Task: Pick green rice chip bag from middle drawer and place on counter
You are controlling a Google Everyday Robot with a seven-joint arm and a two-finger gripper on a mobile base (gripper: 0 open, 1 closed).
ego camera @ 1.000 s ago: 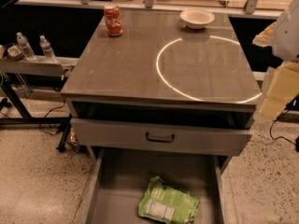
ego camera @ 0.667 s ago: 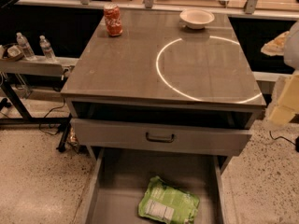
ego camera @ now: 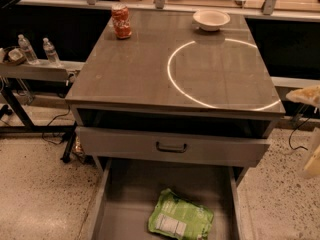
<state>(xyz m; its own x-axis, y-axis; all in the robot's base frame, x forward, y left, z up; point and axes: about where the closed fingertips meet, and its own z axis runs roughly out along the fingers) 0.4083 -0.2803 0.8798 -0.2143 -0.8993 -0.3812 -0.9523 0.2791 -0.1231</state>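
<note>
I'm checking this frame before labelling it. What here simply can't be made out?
All in the camera view:
- Gripper: only pale, blurred parts show at the right edge, which cuts off the rest.
- Middle drawer: its front end is cut off by the bottom edge.
- Green rice chip bag: label print is too small to read, and its lower end runs into the bottom edge.
- Upper drawer: its inside is hidden in shadow under the counter.

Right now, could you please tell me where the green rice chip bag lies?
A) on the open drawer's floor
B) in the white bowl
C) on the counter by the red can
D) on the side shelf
A: the green rice chip bag lies on the floor of the pulled-out middle drawer; the gripper is at the view's right edge, beside the counter, apart from the bag.
</note>
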